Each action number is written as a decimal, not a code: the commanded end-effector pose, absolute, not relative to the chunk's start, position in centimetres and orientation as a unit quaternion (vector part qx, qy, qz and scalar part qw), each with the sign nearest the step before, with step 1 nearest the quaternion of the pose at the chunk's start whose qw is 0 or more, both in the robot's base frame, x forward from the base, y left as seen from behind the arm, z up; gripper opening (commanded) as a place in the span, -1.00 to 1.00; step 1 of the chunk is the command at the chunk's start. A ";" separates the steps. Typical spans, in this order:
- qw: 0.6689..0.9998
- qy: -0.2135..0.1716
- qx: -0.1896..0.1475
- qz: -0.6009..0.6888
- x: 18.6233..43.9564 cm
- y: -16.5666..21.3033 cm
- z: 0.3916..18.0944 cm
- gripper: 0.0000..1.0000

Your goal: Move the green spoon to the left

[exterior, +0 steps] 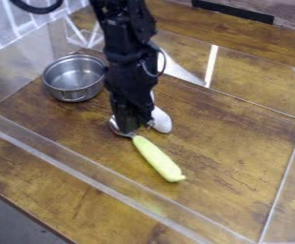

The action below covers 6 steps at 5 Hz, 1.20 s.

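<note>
Steel bowl left of green spoon

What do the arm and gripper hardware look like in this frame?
All black: the arm is a column of chunky, boxy segments; the gripper narrows to slim fingers. A black cable loops off near the top. No markings legible.

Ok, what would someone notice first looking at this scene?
The black arm stands mid-table, its fingers shut, pointing straight down on the bowl end of the spoon, whose yellow-green handle angles toward the front right. A steel bowl sits back left, all inside clear walls.
</note>
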<state>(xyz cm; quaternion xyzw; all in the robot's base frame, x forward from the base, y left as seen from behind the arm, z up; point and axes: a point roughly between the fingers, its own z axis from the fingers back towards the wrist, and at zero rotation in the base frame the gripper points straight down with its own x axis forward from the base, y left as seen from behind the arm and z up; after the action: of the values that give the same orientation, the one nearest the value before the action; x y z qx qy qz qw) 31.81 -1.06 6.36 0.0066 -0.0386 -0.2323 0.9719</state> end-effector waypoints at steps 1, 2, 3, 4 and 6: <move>0.962 -0.079 0.028 -0.260 33.7 -1.1 8.6 -1.00; 0.966 -0.085 0.035 -0.242 34.1 -1.6 8.9 -1.00; 0.970 -0.091 0.040 -0.221 34.3 -2.0 9.0 -1.00; 0.977 -0.094 0.043 -0.185 34.3 -1.3 8.0 -1.00; 0.980 -0.104 0.045 -0.161 33.8 -0.1 6.7 -1.00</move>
<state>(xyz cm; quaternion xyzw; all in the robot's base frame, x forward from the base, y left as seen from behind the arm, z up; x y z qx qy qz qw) 33.55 -0.39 5.05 0.0416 -0.0766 -0.1663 0.9822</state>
